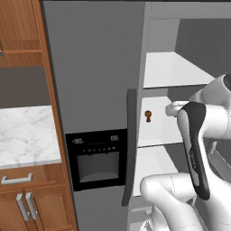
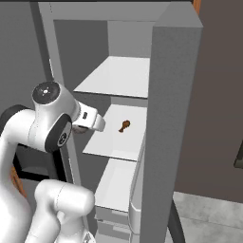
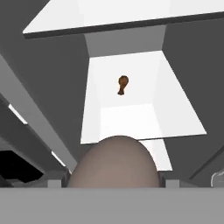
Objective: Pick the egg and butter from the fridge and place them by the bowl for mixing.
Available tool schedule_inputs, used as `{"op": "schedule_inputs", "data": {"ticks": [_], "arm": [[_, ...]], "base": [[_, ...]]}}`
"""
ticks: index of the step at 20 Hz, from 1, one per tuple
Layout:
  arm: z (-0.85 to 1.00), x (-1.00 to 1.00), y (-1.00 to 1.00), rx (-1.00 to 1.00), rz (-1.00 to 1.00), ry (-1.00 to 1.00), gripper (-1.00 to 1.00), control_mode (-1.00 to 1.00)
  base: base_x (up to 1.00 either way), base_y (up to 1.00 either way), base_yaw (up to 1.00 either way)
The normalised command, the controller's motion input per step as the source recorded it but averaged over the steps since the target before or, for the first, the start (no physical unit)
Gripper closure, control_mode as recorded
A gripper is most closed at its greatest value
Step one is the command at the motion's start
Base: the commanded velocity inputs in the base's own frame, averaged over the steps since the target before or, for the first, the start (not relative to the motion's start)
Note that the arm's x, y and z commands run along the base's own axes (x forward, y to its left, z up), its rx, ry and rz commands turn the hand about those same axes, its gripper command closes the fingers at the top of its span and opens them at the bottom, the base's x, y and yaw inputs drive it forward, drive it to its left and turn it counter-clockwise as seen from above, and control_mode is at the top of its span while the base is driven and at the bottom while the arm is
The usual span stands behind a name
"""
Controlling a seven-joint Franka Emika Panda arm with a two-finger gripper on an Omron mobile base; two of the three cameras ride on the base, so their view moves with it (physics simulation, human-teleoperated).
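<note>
Egg (image 3: 114,162) clamped in gripper (image 3: 114,181) — before open fridge (image 1: 97,67) shelves.

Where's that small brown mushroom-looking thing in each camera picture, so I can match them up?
Left base view: small brown stalked item at centre, on the fridge's middle shelf.
Right base view: just above centre, same shelf.
Hand view: upper centre, beyond the egg.
Shared landmark: that white middle shelf.

The fridge (image 1: 94,67) stands right of a counter (image 1: 25,135), its right compartment open. A stalked item (image 2: 125,125) lies on the middle shelf (image 2: 118,137), far behind the egg (image 3: 114,162) between the gripper (image 3: 114,177) fingers.
</note>
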Motion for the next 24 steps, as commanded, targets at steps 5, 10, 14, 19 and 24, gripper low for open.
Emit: {"op": "schedule_inputs", "data": {"ticks": [5, 10, 14, 19, 24], "arm": [[-0.24, -0.26, 0.30, 0.00, 0.00, 0.02, 1.00, -1.00], [-0.09, -0.06, 0.09, 0.00, 0.00, 0.06, 1.00, -1.00], [0.00, 0.00, 0.00, 0.00, 0.00, 0.00, 1.00, -1.00], [0.00, 0.00, 0.00, 0.00, 0.00, 0.00, 1.00, 1.00], [0.00, 0.00, 0.00, 0.00, 0.00, 0.00, 1.00, 1.00]], "base": [[0.00, 0.00, 0.00], [0.00, 0.00, 0.00], [0.00, 0.00, 0.00], [-0.05, 0.00, 0.00], [-0.51, 0.00, 0.00]]}}
